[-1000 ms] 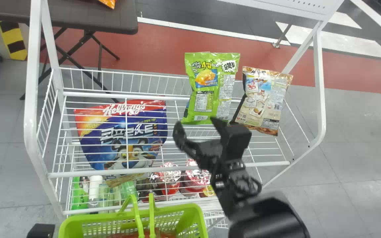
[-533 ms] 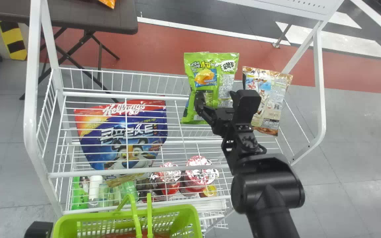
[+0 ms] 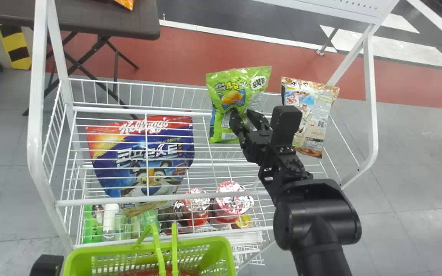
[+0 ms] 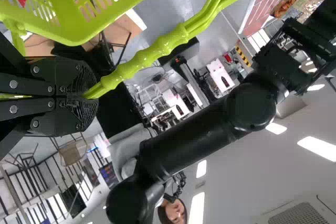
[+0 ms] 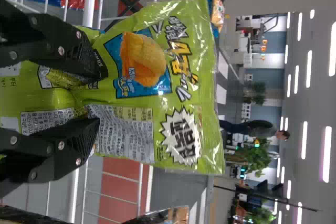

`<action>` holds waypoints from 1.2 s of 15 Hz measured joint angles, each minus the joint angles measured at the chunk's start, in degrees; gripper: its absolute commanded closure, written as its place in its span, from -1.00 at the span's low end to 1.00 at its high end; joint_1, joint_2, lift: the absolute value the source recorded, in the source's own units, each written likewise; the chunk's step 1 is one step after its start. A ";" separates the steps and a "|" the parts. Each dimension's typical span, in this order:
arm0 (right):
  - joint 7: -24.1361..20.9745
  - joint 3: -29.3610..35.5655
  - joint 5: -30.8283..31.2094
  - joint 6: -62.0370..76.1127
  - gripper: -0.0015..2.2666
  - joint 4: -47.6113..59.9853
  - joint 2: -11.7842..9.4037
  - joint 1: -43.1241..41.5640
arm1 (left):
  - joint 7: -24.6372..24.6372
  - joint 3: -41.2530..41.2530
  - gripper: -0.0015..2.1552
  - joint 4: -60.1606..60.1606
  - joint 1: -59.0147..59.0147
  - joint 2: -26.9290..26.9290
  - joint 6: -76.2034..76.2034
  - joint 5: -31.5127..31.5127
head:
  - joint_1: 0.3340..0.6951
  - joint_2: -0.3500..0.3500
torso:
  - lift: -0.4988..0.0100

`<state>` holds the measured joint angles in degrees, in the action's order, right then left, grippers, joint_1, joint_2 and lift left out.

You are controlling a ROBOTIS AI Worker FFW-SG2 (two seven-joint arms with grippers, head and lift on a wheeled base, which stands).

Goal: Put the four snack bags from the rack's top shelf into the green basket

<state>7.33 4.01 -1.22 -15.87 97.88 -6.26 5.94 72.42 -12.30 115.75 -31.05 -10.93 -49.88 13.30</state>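
Note:
In the head view my right gripper [image 3: 241, 113] is at the green snack bag [image 3: 233, 86], which stands at the back of the white rack. The right wrist view has this gripper [image 5: 95, 99] shut on the bag [image 5: 157, 45], its film bunched between the fingers. A brown snack bag [image 3: 315, 111] leans to the right of it. At the bottom left, part of my left gripper [image 3: 46, 265] is beside the green basket [image 3: 221, 245], which holds something red. In the left wrist view the left gripper [image 4: 86, 96] is shut on the basket's handle [image 4: 152, 51].
A blue cereal bag [image 3: 144, 157] lies beneath wires on the rack's left side. Bottles and red-lidded cups [image 3: 231, 199] stand lower down. White posts [image 3: 370, 96] frame the rack's sides. A dark folding table [image 3: 106, 19] is behind at the left.
The right gripper has moved back to the green bag, and its fingers have closed in. The bag has tilted and its top has shifted left. The basket has shifted slightly left.

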 measured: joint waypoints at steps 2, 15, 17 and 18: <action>-0.48 0.44 -0.27 0.23 0.93 2.97 0.02 2.08 | 0.02 0.00 0.60 0.07 -0.05 0.03 -0.01 -0.03 | 1.00 -1.00 | 0.96; 9.76 11.84 -20.21 -46.12 0.92 53.82 0.42 39.34 | 0.04 0.09 0.60 0.11 -0.66 0.61 1.37 -0.04 | 1.00 -1.00 | 0.96; 12.00 15.03 -23.77 -56.41 0.92 55.54 0.77 41.69 | -0.05 0.09 0.60 -0.04 -0.67 0.75 1.62 -0.05 | 1.00 -1.00 | 0.96; 12.64 15.61 -24.32 -60.33 0.92 55.89 0.87 42.21 | -0.05 0.09 0.60 -0.07 -0.67 0.78 1.69 -0.09 | 1.00 -1.00 | 0.96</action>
<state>19.97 19.62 -25.54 -76.20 153.77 -5.39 48.16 72.37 -12.22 115.68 -31.73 -10.15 -48.19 13.21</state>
